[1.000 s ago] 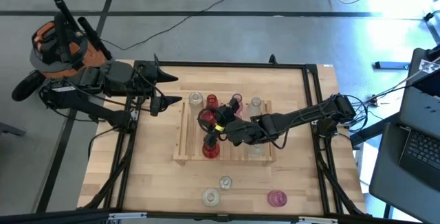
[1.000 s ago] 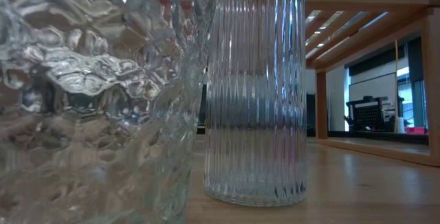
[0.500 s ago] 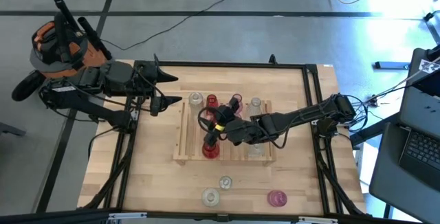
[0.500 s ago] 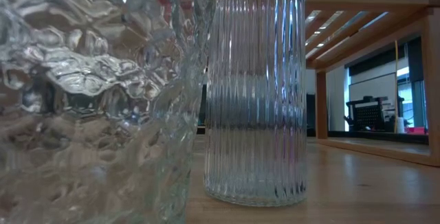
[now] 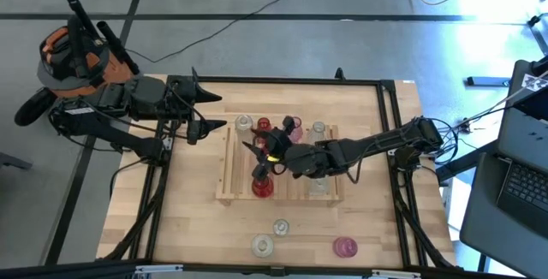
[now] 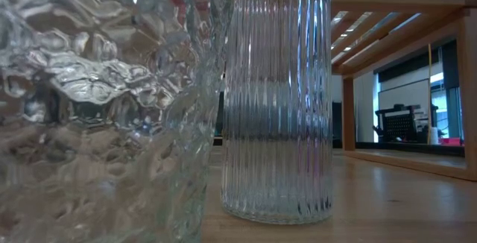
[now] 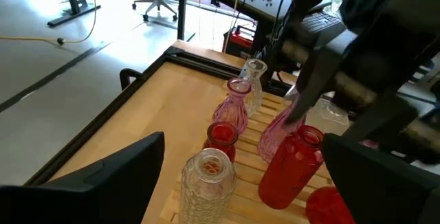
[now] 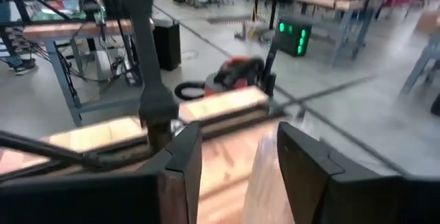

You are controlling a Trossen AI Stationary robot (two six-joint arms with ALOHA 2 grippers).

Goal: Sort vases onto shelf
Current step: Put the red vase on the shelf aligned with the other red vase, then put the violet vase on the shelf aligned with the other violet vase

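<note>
**Right gripper on a red vase over the shelf**

From above, we see the right gripper [image 5: 276, 153] reaching over the shelf [image 5: 229, 176] at the table's middle, among red vases [image 5: 262, 185]; three more vases [image 5: 345, 246] stand near the front edge. The left gripper [image 5: 210, 112] waits, spread wide, by the left edge.

At table height, a ribbed clear vase [image 6: 276, 98] fills our view.

The left wrist shows the red vase [image 7: 277, 133] clasped by the right fingers [image 7: 309, 80].

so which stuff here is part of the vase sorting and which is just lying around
Job:
- vases on the shelf, red, pink, clear
- three vases on the table's near edge
- right gripper among the red vases

Lying about:
- laptop
- floor cables
- left gripper, waiting
</note>
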